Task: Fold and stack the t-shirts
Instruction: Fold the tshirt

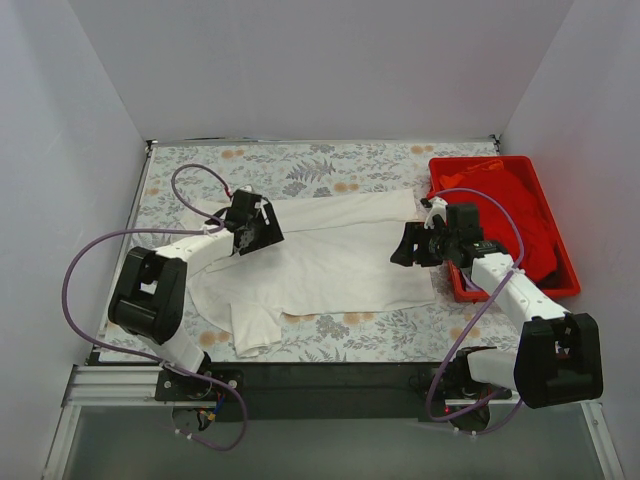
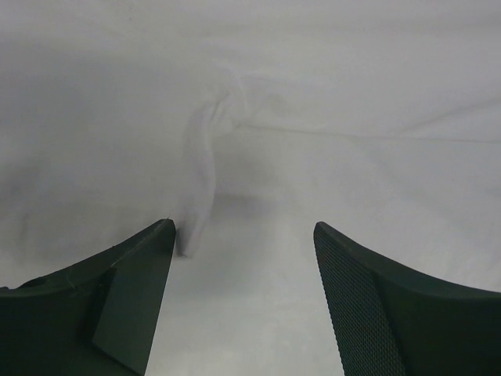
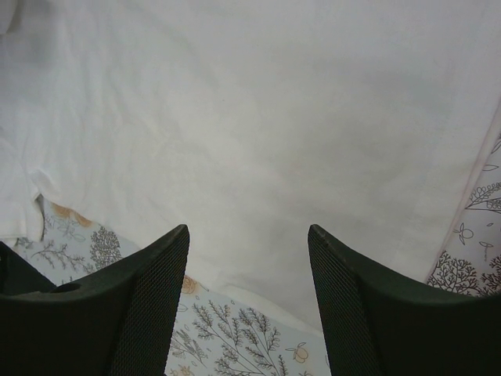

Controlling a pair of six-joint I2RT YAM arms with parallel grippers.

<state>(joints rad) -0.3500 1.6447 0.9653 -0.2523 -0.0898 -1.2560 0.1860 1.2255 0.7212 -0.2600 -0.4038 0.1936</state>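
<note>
**Top view.** The white t-shirt is lying spread at the centre of the tablecloth, its far side folded inward, with one sleeve trailing toward 7 o'clock. The red t-shirt is sitting bunched in the red tray at 3 o'clock. Only one fold is made and nothing is stacked, so I judge the task barely begun. The left gripper is hovering over the shirt's 9 o'clock portion. The right gripper is hovering at its 3 o'clock edge, just beside the tray. Bare cloth is showing at 12 and 6 o'clock. Walls are closing in the table on three sides, and the tray rim is crowding the right arm.

**Left wrist view.** The left gripper is standing spread and gripping nothing. White fabric is filling the view. A raised wrinkle is running toward the left finger.

**Right wrist view.** The right gripper is likewise spread and empty, straddling the shirt's edge. The patterned tablecloth is showing between the fingers.
</note>
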